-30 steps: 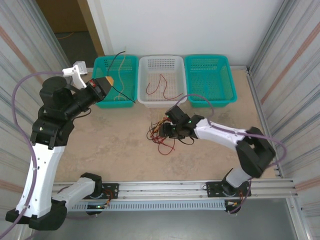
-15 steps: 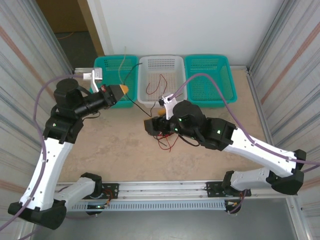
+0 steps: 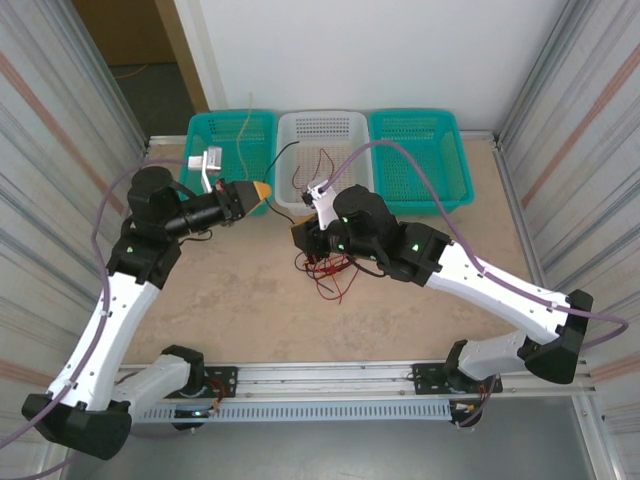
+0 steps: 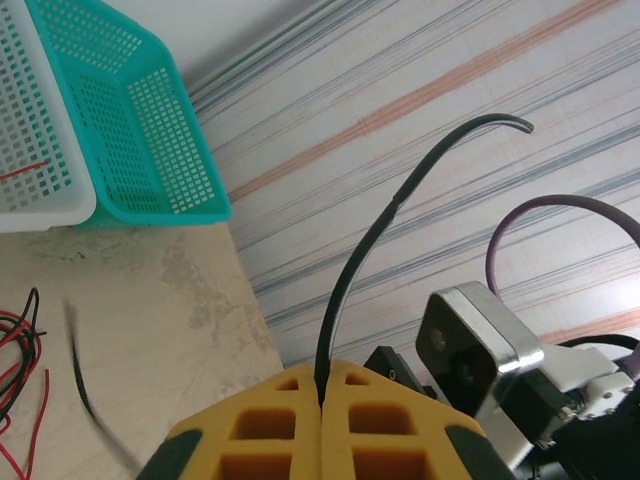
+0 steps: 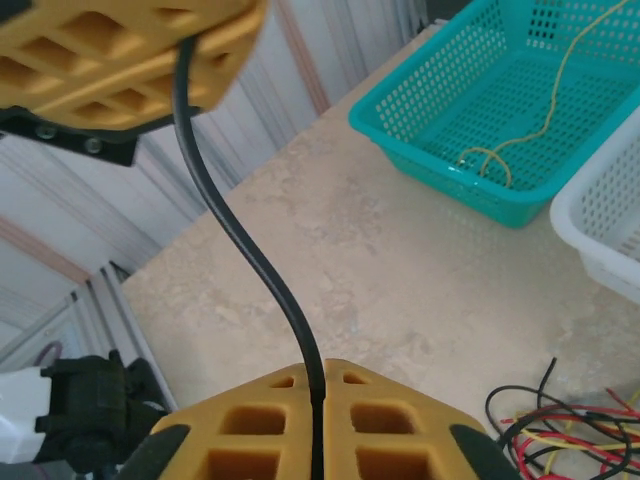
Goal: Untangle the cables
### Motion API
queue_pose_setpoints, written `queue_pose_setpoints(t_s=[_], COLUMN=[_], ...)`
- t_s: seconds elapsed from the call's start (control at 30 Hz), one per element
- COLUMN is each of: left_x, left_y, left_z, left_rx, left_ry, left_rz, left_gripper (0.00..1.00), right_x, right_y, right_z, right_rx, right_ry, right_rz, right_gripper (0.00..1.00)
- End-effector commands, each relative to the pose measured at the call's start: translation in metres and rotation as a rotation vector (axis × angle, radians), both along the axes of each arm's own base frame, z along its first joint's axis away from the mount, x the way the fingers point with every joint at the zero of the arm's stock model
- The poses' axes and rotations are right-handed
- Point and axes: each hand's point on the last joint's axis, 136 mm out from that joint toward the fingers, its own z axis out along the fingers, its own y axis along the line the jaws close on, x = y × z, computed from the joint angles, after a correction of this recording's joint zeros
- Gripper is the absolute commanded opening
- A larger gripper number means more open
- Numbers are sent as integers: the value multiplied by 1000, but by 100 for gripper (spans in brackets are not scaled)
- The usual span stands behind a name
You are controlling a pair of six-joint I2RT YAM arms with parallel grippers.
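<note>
- Between both arms, one black cable [image 5: 243,243] stretches, pinched by closed left gripper [image 4: 322,400] and closed right gripper [image 5: 318,395].
- One red-yellow-black tangle [image 3: 325,272] lies on beige table [image 3: 220,300].
- Three baskets [image 3: 420,204]; corrugated walls [image 3: 60,110].

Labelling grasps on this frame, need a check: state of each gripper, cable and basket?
left gripper: shut on the black cable.
right gripper: shut on the black cable.
black cable: pinched by both grippers, spanning between them above the table.
cable tangle: red, yellow and black strands heaped on the table, not separated.
left teal basket: holds a yellow cable.
white basket: holds a red cable.
</note>
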Motion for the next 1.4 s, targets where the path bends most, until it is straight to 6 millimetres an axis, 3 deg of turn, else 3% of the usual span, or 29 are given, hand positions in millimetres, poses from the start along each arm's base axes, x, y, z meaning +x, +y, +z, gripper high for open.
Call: queue_pose_setpoints(t_s=[0.0,0.07,0.2,0.3,0.43,0.57,0.67,0.73,0.77,0.8,0.87,0.9,1.03,1.17,1.23,1.37], left_x=[-2,4,13,11,7,3,1,2,1,1,-3,-5,-12,-11,-11,-7], left_y=[-1,6,27,34,42,43,39,34,32,30,25,24,19,9,3,-9], left_z=[3,-9,-31,-44,-75,-108,-138,-154,-160,-164,-170,-173,-187,-203,-212,-225], left_rx=[-37,3,86,120,175,217,245,257,261,263,281,307,412,463,484,486], left_ry=[-20,-4,12,1,37,76,136,184,204,224,244,246,254,267,268,277], left_rz=[-28,19,150,187,223,226,206,180,169,153,128,122,116,100,95,81], left_gripper=[0,1,51,67,73,74,73,69,68,67,67,67,69,66,65,61], right_x=[0,6,35,80,155,227,276,303,310,316,318,315,290,233,201,134], right_y=[4,-1,-25,-63,-131,-189,-223,-247,-259,-270,-284,-286,-269,-236,-217,-159], right_z=[-2,-4,3,11,10,-8,-37,-67,-81,-94,-108,-108,-91,-95,-101,-125], right_rx=[10,9,4,-23,-41,-56,-111,-162,-188,-217,-262,-275,-247,-296,-339,-333], right_ry=[-14,-9,-7,6,82,168,237,300,335,370,411,406,335,305,264,212], right_rz=[24,-12,-125,-275,-509,-662,-751,-817,-849,-883,-922,-933,-896,-830,-807,-655], right_gripper=[0,0,0,0,0,0,5,11,16,27,54,58,59,64,73,74])
